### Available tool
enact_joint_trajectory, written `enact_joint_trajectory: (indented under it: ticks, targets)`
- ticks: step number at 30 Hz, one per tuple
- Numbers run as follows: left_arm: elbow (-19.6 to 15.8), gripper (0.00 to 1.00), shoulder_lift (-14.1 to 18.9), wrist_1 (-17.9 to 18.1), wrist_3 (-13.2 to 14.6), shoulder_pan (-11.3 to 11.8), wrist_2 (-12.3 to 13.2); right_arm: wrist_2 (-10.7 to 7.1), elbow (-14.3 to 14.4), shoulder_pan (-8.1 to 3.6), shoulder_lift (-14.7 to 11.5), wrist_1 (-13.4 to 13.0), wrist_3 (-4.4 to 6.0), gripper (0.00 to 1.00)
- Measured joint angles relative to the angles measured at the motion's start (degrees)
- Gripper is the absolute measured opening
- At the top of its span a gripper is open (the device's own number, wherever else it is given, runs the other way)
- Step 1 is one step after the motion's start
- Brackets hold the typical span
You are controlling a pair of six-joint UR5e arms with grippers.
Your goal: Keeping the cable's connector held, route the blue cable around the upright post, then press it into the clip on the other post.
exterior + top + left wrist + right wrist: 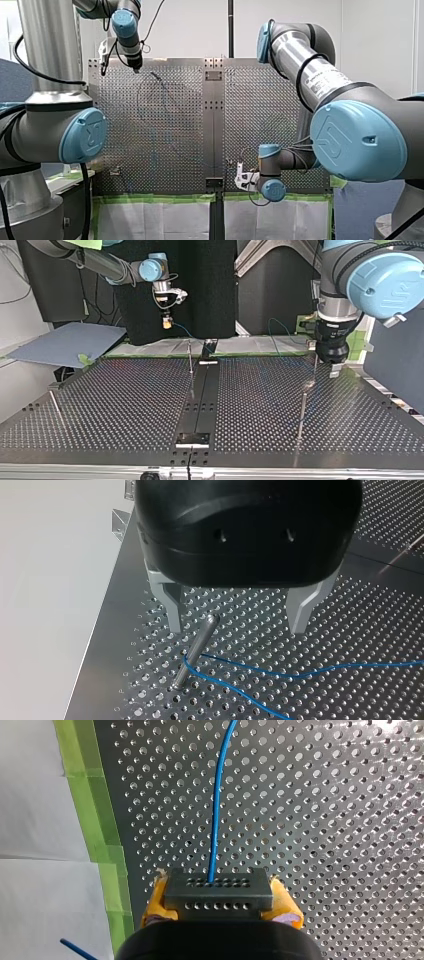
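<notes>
My right gripper (218, 912) has its yellow pads shut on the black connector (218, 892), held a little above the plate. The blue cable (216, 810) leaves the connector's face and runs out ahead of the gripper. In the left wrist view the blue cable (300, 672) loops around the foot of a plain metal post (197, 647). My left gripper (235, 622) hangs just above that post, open, with its metal fingers (172, 612) astride the post's tip and nothing held. In the top view my left gripper (330, 367) is at the right and my right gripper (167, 322) at the far left.
The perforated plate (115, 400) carries two more thin posts, one (190, 357) by the centre rail and one (56, 407) at the top view's left. Green tape and white paper (50, 820) border the plate beside my right gripper.
</notes>
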Motion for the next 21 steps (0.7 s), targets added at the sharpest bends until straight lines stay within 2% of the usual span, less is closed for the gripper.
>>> enact_joint_trajectory:
  ticks: [6,12,15,21]
  targets:
    - [-0.02,1.0,0.0,0.33,0.11,-0.41,0.26,0.02,0.0,0.0,0.0,0.06,0.0,0.0]
    - [-0.02,1.0,-0.18,1.08,1.09,-1.02,1.99,0.01,-0.01,0.0,0.0,0.23,0.13,0.0]
    - [-0.02,1.0,-0.95,1.48,2.16,-1.53,2.77,0.03,0.0,0.0,0.0,0.24,0.28,0.0]
    - [0.69,1.0,-3.38,1.79,5.22,-3.35,2.71,0.03,0.0,0.0,0.0,0.33,0.57,0.0]
